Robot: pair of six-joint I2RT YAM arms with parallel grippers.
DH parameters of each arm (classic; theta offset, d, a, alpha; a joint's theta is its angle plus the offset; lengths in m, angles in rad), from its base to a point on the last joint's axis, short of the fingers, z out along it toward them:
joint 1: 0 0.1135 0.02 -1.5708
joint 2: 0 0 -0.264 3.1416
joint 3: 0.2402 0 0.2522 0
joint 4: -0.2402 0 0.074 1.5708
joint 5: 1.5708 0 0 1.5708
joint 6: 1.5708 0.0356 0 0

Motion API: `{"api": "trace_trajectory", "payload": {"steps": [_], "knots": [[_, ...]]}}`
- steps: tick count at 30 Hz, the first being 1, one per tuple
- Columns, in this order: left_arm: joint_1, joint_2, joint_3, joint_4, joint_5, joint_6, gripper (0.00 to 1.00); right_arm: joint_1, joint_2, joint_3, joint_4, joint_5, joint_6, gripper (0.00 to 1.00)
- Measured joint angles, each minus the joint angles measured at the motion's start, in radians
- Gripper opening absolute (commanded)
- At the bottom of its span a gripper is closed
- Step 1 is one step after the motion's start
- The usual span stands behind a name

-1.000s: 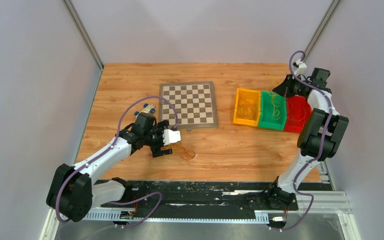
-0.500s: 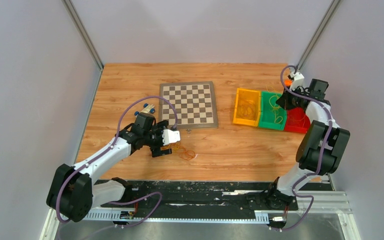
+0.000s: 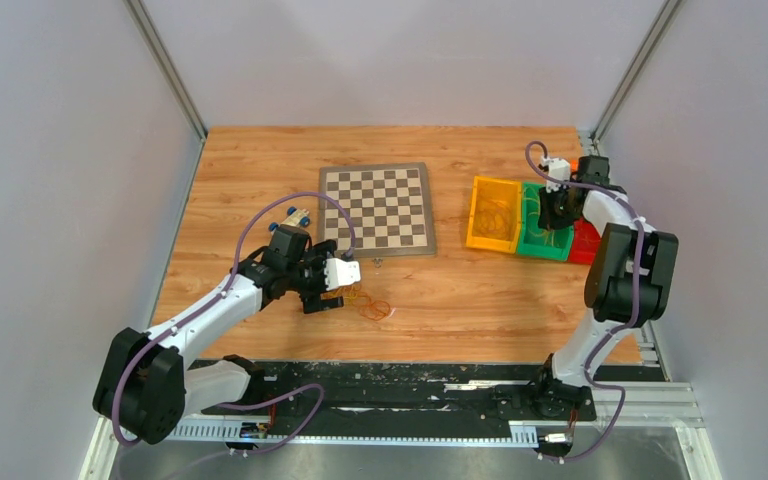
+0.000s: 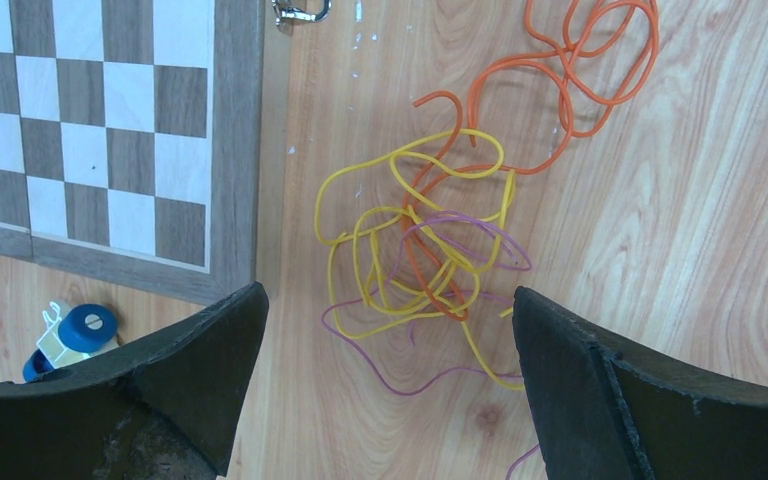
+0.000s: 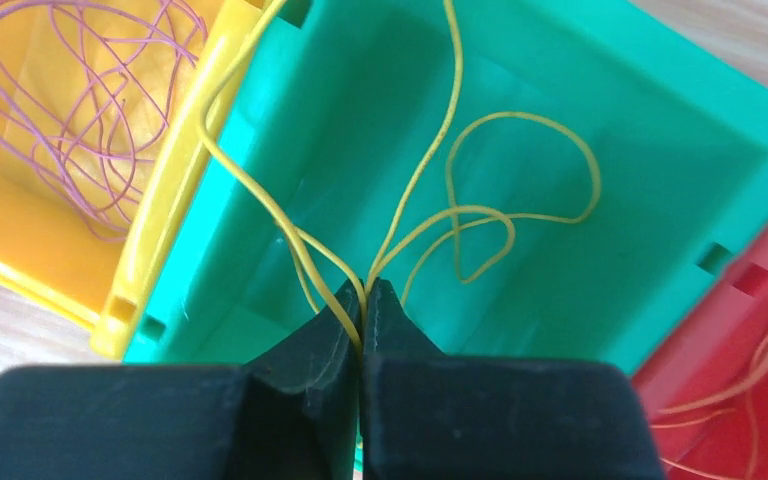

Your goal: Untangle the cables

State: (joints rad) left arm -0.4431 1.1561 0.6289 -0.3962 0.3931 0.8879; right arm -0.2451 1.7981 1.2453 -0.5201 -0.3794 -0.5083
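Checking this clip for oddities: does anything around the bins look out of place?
One yellow cable, pinched in the shut right gripper, seems to trail over the yellow bin's rim rather than lying wholly inside the green bin.

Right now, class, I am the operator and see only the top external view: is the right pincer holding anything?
Observer: Yes; the right wrist view shows the right pincer shut on a yellow cable over the green bin.
Operator: What is in the yellow bin?
Observer: Loose coils of thin purple strand.
Operator: And below the left pincer?
Observer: Its jaws stand open over a tangle of yellow, orange and purple strands.
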Motion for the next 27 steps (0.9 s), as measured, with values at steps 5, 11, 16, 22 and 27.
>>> {"api": "trace_trajectory", "payload": {"steps": [5,11,16,22,27], "knots": [[0.000,0.000,0.000,0.008,-0.007,0.000,1.00,0.052,0.022,0.038,-0.057,0.084,0.063,0.34],[0.000,0.000,0.000,0.008,-0.010,0.000,1.00,0.051,0.021,0.142,-0.153,0.129,0.135,0.67],[0.001,-0.001,0.000,0.008,-0.011,0.000,1.00,0.045,-0.005,0.175,-0.224,0.121,0.122,0.56],[0.001,-0.016,0.000,0.008,-0.012,0.000,1.00,0.045,-0.023,0.189,-0.266,0.050,0.075,0.55],[0.006,-0.018,0.000,0.007,-0.012,0.000,1.00,0.045,0.021,0.238,-0.276,-0.003,0.043,0.26]]}}
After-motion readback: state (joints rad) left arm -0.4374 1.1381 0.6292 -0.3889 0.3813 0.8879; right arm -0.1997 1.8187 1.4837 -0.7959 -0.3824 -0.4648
